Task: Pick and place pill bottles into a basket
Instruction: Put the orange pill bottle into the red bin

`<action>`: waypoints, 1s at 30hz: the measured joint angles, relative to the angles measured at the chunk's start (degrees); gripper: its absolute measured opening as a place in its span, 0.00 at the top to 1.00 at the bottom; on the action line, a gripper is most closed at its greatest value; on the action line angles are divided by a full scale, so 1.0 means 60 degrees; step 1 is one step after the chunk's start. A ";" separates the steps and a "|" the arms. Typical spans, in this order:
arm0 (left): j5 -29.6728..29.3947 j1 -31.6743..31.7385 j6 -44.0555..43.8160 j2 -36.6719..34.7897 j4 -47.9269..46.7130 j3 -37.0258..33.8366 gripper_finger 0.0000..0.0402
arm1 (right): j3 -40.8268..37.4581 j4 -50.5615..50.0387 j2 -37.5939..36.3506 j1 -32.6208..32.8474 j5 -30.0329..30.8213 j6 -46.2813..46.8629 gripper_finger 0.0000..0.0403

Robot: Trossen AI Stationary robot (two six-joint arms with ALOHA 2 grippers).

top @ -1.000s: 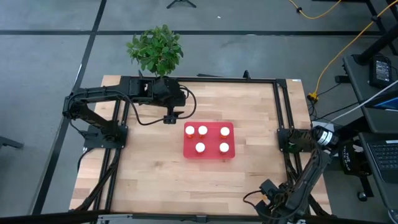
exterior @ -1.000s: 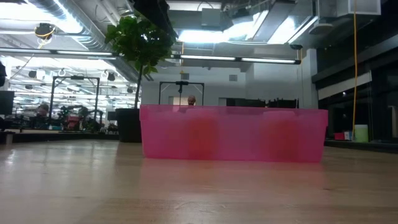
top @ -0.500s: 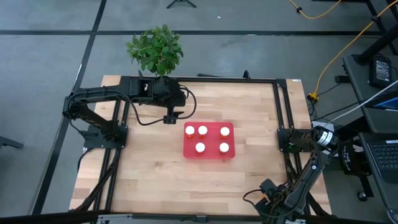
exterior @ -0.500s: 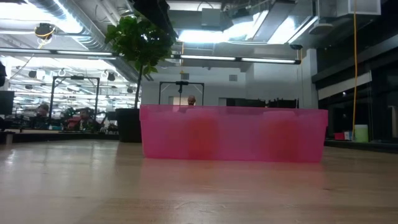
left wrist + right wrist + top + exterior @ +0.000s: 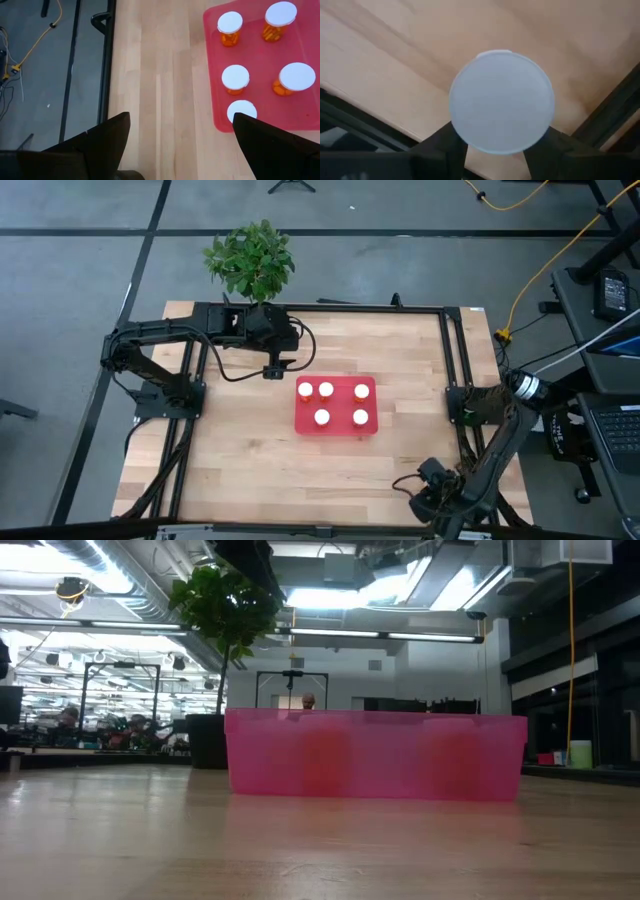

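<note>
Five pill bottles [image 5: 326, 390], translucent orange cylinders with round white caps, stand upright in the flat red basket [image 5: 337, 431] at the middle of the pale wooden desk [image 5: 240, 450]. A sixth bottle [image 5: 501, 101] is clamped between the right end effector [image 5: 432, 492] fingers near the desk's front right corner. The left end effector [image 5: 272, 370] hangs spread wide just beside the basket's far left corner.
</note>
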 joint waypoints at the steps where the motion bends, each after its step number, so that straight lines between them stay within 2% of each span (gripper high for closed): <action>1: 0.0000 -0.0003 -0.0007 0.0002 0.0000 0.0000 0.14 | 0.0000 -0.0169 -0.0192 -0.0108 0.0138 -0.0105 0.59; 7: 0.0004 -0.0074 -0.0099 0.0003 -0.0004 0.0000 0.14 | 0.0000 -0.0933 -0.1577 -0.1407 0.1155 -0.2235 0.66; 13: 0.0004 -0.0171 -0.0101 0.0003 0.0000 0.0000 0.14 | 0.0004 -0.0795 -0.2778 -0.3669 0.1847 -0.5869 0.75; 17: 0.0000 -0.0163 -0.0118 0.0003 -0.0002 0.0000 0.14 | 0.0006 -0.0015 -0.3056 -0.5288 0.1891 -0.8551 0.77; 20: 0.0036 -0.0183 -0.0259 0.0003 -0.0004 0.0000 0.14 | 0.0011 0.0210 -0.3073 -0.6158 0.1884 -0.9965 0.77; 25: 0.0273 -0.0332 -0.0384 0.0003 -0.0047 0.0000 0.14 | 0.0011 -0.0070 -0.3073 -0.6824 0.1867 -1.0784 0.77; 30: 0.0435 -0.0518 -0.0201 0.0003 -0.0101 0.0000 0.14 | -0.0223 -0.0117 -0.3084 -0.6505 0.1122 -1.0529 0.77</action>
